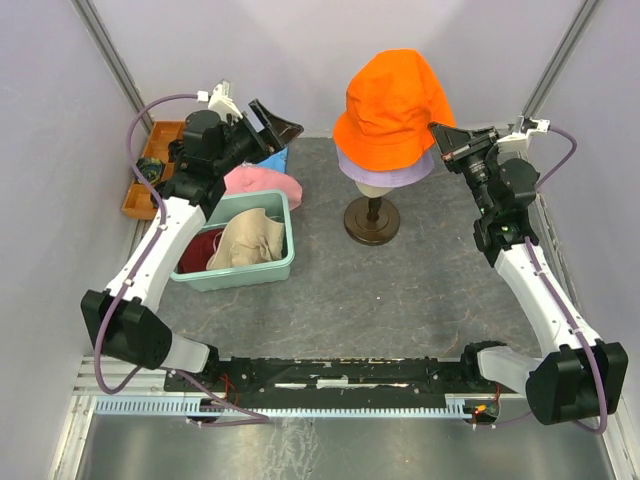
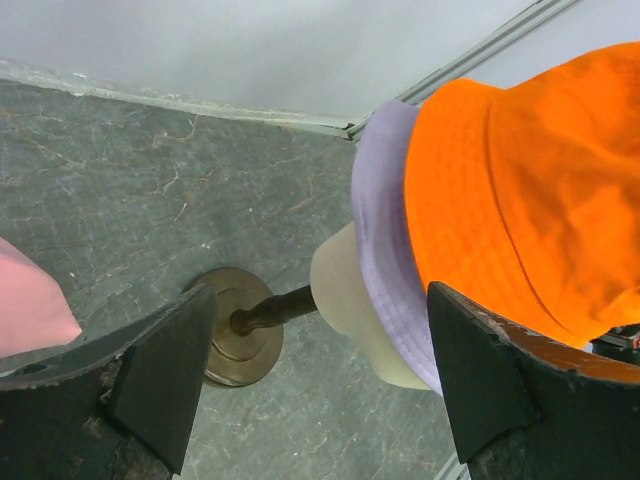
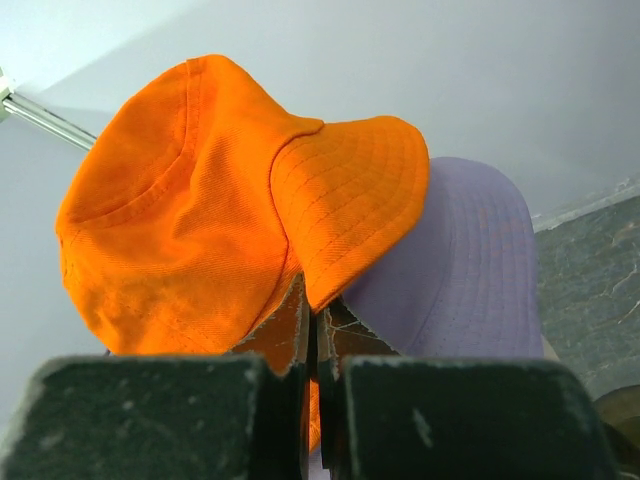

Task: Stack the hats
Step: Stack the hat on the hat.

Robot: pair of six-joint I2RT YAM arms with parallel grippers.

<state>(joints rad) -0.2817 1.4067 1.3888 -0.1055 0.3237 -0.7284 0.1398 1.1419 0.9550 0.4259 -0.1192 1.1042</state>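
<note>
orange hat [image 1: 393, 105] atop lavender hat [image 1: 388, 172] on mannequin head [image 1: 372, 188] | cream hat [image 1: 250, 238] in teal bin [image 1: 240, 277]

Matt woven cloth orange hat [image 3: 200, 200]; glossy turned-wood stand [image 1: 372, 218]; rough grey tabletop [image 1: 420, 290]

Your top view: high and behind, looking down on the whole table [image 1: 430, 290]. Your wrist views: both face the orange hat [image 3: 180, 190] from opposite sides, the right one closest.

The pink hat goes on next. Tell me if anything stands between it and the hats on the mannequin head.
Nothing visible does: bare table lies between the pink hat and the mannequin head. The teal bin sits aside, nearer the arms. The right gripper pinches the orange hat at the right side of its brim.
</note>
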